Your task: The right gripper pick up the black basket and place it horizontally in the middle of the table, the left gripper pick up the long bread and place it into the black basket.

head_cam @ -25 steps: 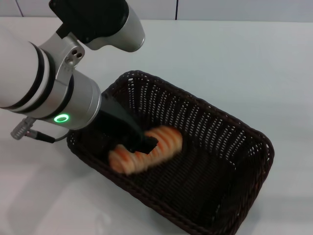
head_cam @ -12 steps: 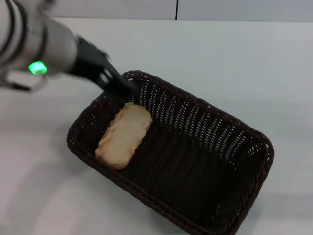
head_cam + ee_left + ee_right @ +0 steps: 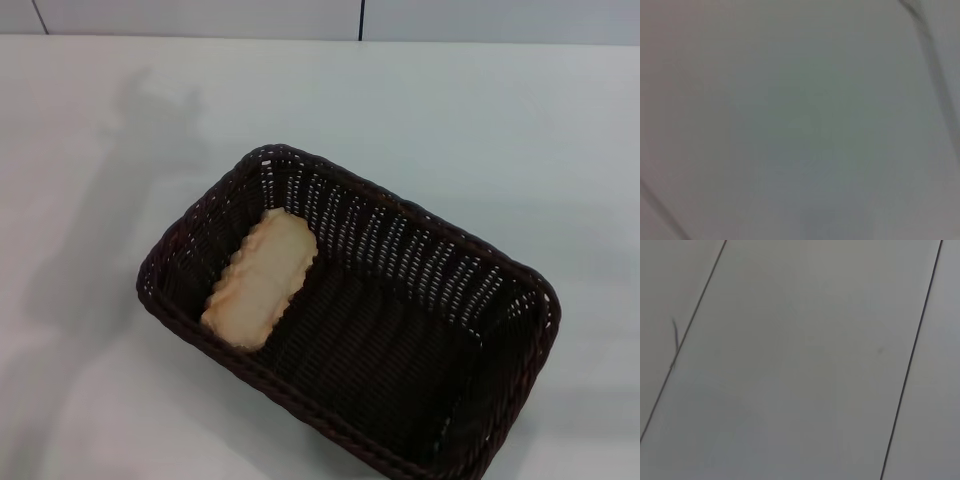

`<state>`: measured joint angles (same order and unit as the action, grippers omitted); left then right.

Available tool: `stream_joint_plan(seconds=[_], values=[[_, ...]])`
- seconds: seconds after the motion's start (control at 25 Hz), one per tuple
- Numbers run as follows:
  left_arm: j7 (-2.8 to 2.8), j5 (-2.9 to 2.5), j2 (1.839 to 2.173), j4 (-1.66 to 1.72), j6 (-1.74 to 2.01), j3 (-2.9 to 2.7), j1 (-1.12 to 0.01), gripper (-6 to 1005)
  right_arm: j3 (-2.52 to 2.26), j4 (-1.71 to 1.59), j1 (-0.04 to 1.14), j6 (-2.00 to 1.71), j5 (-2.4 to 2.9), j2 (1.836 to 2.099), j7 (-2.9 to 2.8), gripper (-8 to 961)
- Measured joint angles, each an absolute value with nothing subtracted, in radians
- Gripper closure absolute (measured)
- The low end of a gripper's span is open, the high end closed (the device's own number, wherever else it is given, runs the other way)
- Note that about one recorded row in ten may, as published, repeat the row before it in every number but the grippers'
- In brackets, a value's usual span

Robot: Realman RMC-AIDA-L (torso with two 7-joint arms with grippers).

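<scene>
The black basket [image 3: 400,330] stands on the white table [image 3: 480,140], set at a slant, its far end toward the lower right. Inside it, against the left end, lies the long bread [image 3: 260,278] with its plain pale cream side up and its scalloped edges showing. Neither gripper shows in the head view. Only a faint arm shadow falls across the table at the upper left. Both wrist views hold nothing but plain grey panels with thin dark seams.
A wall with a dark vertical seam [image 3: 361,18] runs along the table's far edge. The basket's lower corner reaches the bottom of the head view.
The left arm let go of the bread, lifted away to the upper left and left the head view. The bread now lies pale side up in the basket, which has not moved.
</scene>
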<state>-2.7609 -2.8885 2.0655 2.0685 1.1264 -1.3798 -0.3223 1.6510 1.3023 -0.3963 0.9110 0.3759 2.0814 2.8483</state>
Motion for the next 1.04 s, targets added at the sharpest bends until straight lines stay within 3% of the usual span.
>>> stream_joint_plan(seconds=[0.08, 0.16, 0.2, 0.24, 0.28, 0.32, 0.4, 0.48, 0.52, 0.68, 1.04], values=[[-2.765, -2.844, 2.067, 2.071, 0.881, -1.377, -0.191, 138, 1.643, 1.302, -0.391, 0.902, 0.373, 2.082, 2.832, 568], [-2.765, -2.813, 2.067, 2.071, 0.782, -1.383, -0.137, 138, 1.64, 1.303, -0.389, 0.895, 0.371, 2.082, 2.826, 568], [-2.76, -2.751, 2.066, 2.07, 0.591, -1.401, -0.033, 138, 1.637, 1.309, -0.379, 0.868, 0.368, 2.082, 2.798, 568], [-2.76, -2.751, 2.066, 2.07, 0.591, -1.401, -0.033, 138, 1.637, 1.309, -0.379, 0.868, 0.368, 2.082, 2.798, 568], [-2.757, -2.705, 2.064, 2.069, 0.403, -1.431, 0.072, 138, 1.641, 1.32, -0.37, 0.842, 0.368, 2.082, 2.76, 568], [-2.757, -2.705, 2.064, 2.069, 0.403, -1.431, 0.072, 138, 1.641, 1.32, -0.37, 0.842, 0.368, 2.082, 2.76, 568], [-2.755, -2.684, 2.062, 2.069, 0.15, -1.494, 0.225, 138, 1.65, 1.347, -0.366, 0.809, 0.366, 2.082, 2.723, 568], [-2.755, -2.684, 2.062, 2.068, 0.113, -1.505, 0.251, 138, 1.66, 1.394, -0.359, 0.743, 0.358, 2.082, 2.679, 568], [-2.755, -2.686, 2.061, 2.068, -0.008, -1.534, 0.353, 138, 1.66, 1.394, -0.359, 0.743, 0.358, 2.082, 2.679, 568], [-2.757, -2.686, 2.063, 2.062, -0.047, -1.569, 0.461, 139, 1.665, 1.472, -0.318, 0.59, 0.357, 2.077, 2.532, 566], [-2.762, -2.677, 2.068, 2.042, -0.045, -1.593, 0.547, 139, 1.641, 1.543, -0.221, 0.368, 0.696, 2.072, 2.221, 564]])
